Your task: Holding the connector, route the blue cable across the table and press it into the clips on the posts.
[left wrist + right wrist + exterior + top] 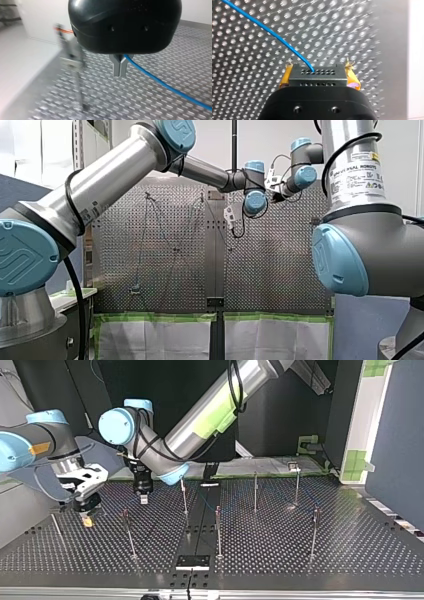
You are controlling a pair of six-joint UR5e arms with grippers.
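Note:
My right gripper (pixel 315 75) has its yellow pads shut on a dark grey connector block (pixel 315 76). The blue cable (pixel 269 31) leaves the block's face and runs away over the perforated table. In the top view this gripper (pixel 88 519) hangs low over the table at the left. My left gripper (pixel 143 496) is just to its right. In the left wrist view my left gripper's metal fingers (pixel 120 68) are shut together. The blue cable (pixel 165 85) comes out at their root and trails off across the table. Several thin posts (pixel 218 530) stand upright on the plate.
A blurred post with a clip (pixel 75 65) stands beside my left gripper, close to the table's edge. More posts (pixel 314 532) spread across the top view's right half. A small black plate (pixel 192 561) sits at the near edge. Both arms crowd the top view's left.

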